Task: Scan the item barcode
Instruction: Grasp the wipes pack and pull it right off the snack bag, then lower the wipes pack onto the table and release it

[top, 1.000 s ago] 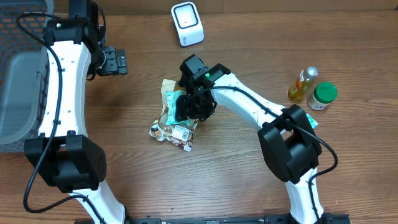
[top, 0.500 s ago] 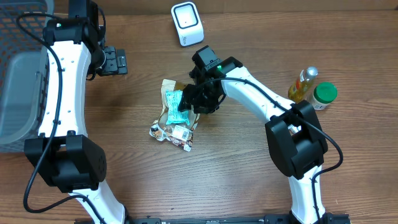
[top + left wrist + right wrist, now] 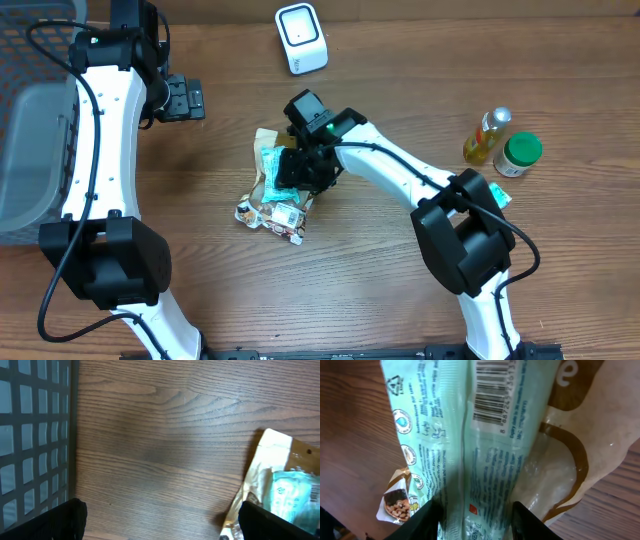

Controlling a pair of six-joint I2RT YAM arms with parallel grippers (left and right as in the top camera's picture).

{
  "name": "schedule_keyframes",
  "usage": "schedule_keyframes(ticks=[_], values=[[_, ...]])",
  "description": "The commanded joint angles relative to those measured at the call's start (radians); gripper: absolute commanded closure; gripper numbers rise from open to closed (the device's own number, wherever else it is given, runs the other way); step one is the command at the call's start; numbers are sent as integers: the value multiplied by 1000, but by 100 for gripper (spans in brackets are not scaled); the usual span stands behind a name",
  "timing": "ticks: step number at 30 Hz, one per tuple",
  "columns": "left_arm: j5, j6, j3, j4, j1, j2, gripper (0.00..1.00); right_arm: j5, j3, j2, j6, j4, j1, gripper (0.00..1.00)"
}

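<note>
The packet (image 3: 470,460) is pale mint with a black-striped barcode (image 3: 492,395); the pouch (image 3: 580,455) looks cream, banded brown.

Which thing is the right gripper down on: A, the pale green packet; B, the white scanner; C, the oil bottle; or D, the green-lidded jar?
A: the right gripper straddles the pale green packet, and the wrist view shows the packet's barcode.
</note>
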Motion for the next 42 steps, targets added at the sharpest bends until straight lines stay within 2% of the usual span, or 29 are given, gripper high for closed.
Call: schedule_keyframes(ticks=[1, 4, 5, 8, 11, 15, 21, 24, 28, 34, 36, 37, 38, 39, 42], values=[[-5, 11, 16, 2, -7, -3, 0, 45, -38, -6, 16, 13, 2, 59], [-5, 11, 16, 2, -7, -3, 0, 55, -43, -6, 16, 11, 2, 69], [-5, 11, 16, 2, -7, -3, 0, 60, -43, -6, 16, 11, 2, 79], [-5, 11, 16, 2, -7, -3, 1, 63, -43, -6, 13, 11, 1, 96], [-5, 11, 16, 2, -7, -3, 1, 44, -31, -11, -5, 7, -7, 96], [-5, 11, 16, 2, -7, -3, 0, -70, 44, -35, -129, -33, -42, 96], [-5, 11, 16, 2, -7, -3, 0, -61, 135, -84, -217, -187, -154, 96], [-5, 11, 16, 2, -7, -3, 0, -53, 127, -83, -277, -271, -212, 96], [-5, 11, 16, 2, -7, -3, 0, 24, 91, -83, -281, -344, -258, 96], [-5, 11, 16, 2, -7, -3, 1, 89, 9, -83, -264, -321, -264, 95], [-5, 11, 16, 2, -7, -3, 0, 89, -21, -83, -230, -306, -258, 92], [-5, 11, 16, 2, -7, -3, 0, 89, -35, -83, -213, -298, -256, 86], [-5, 11, 16, 2, -7, -3, 0, 89, -44, -83, -193, -294, -256, 77], [-5, 11, 16, 2, -7, -3, 0, 89, -56, -83, -174, -283, -255, 55], [-5, 11, 16, 2, -7, -3, 0, 92, -64, -83, -171, -265, -253, 23]])
